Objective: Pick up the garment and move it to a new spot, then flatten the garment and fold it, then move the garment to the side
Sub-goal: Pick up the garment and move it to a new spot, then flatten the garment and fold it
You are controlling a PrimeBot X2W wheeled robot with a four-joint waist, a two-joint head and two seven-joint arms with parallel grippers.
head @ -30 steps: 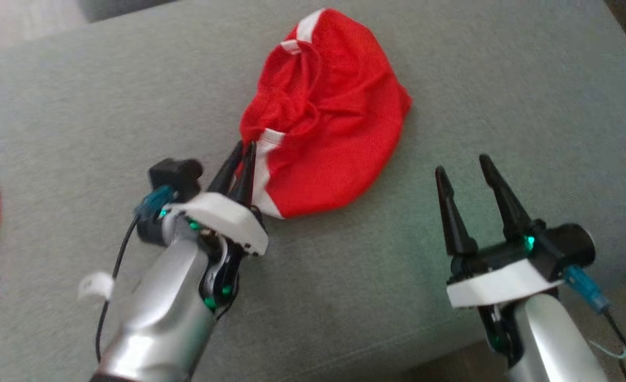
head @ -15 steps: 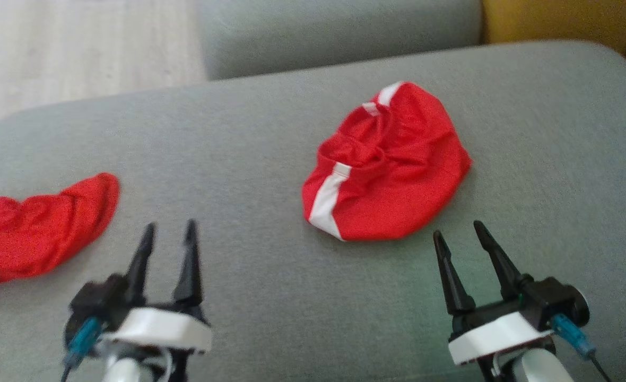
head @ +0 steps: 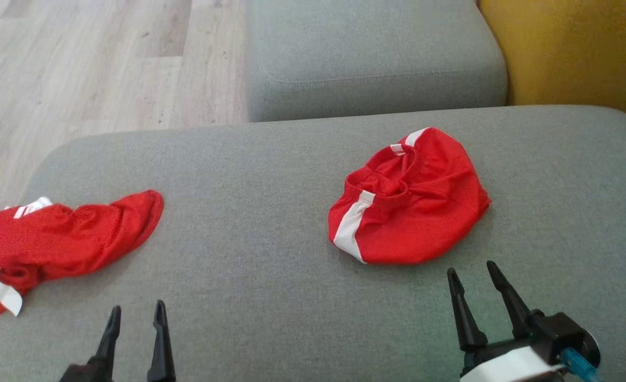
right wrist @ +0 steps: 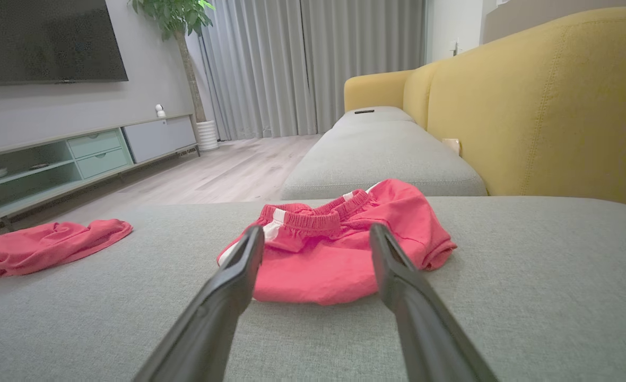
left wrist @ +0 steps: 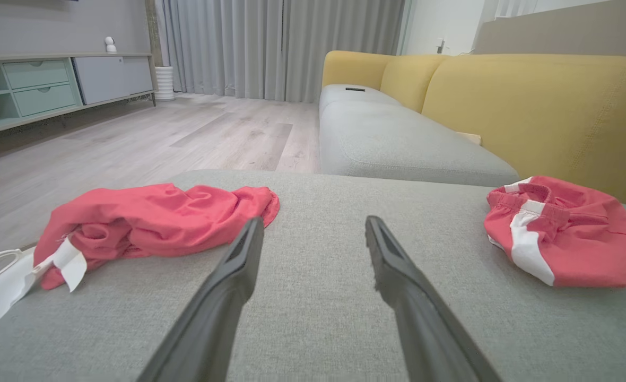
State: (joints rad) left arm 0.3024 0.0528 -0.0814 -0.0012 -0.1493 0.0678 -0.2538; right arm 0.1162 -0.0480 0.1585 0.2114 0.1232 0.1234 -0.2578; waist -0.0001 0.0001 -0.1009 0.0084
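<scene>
The folded red garment (head: 414, 212) lies as one rounded bundle on the right half of the grey cushion (head: 270, 265). Its gathered waistband is turned up, and it shows two white stripes, one along its near-left edge and one at its far edge. There are two red garments in all. The second red garment (head: 74, 239) lies crumpled and stretched out at the cushion's left end, well apart from the first, with a white tag at its near corner.

The right gripper (head: 471, 268) hovers just on the near side of the folded bundle. Its two fingers are spread wide, with nothing between them and no touch on the cloth. The left gripper (head: 137, 306) sits at the near edge over bare cushion, between the two garments. It is spread just as wide and holds nothing.

Beyond the cushion stands one more grey seat cushion (head: 371, 58), with a small dark object on its far end, possibly a remote. To the right is the yellow sofa back (head: 578, 48), and to the left the wooden floor (head: 79, 69).
</scene>
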